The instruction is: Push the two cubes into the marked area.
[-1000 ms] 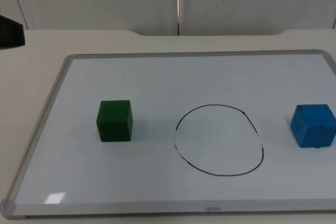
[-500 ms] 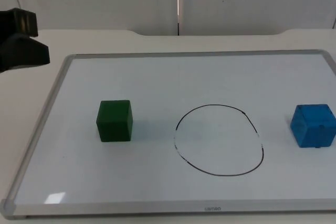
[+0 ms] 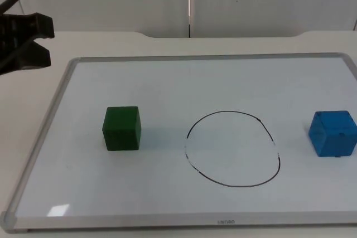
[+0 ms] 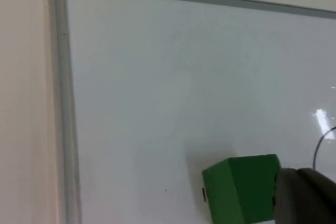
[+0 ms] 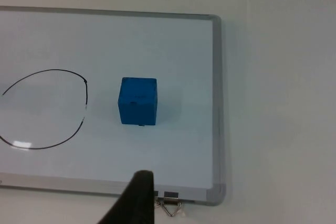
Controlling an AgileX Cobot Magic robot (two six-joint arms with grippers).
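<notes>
Top view: whiteboard (image 3: 184, 76) flat on worktop, black marked circle (image 3: 232, 149) drawn on it. Green cube (image 3: 121, 129) left of circle, blue cube (image 3: 333, 133) right of circle, both well outside line. Left claw (image 3: 38, 40) beyond whiteboard's far left corner, jaws parted, holding nothing. Right claw: state cannot tell; its wrist view looks onto blue cube (image 5: 138, 101) beside circle (image 5: 44, 109). Step: approach, no push begun. Next: left claw must drop behind green cube's outer face, sweep toward circle.
</notes>
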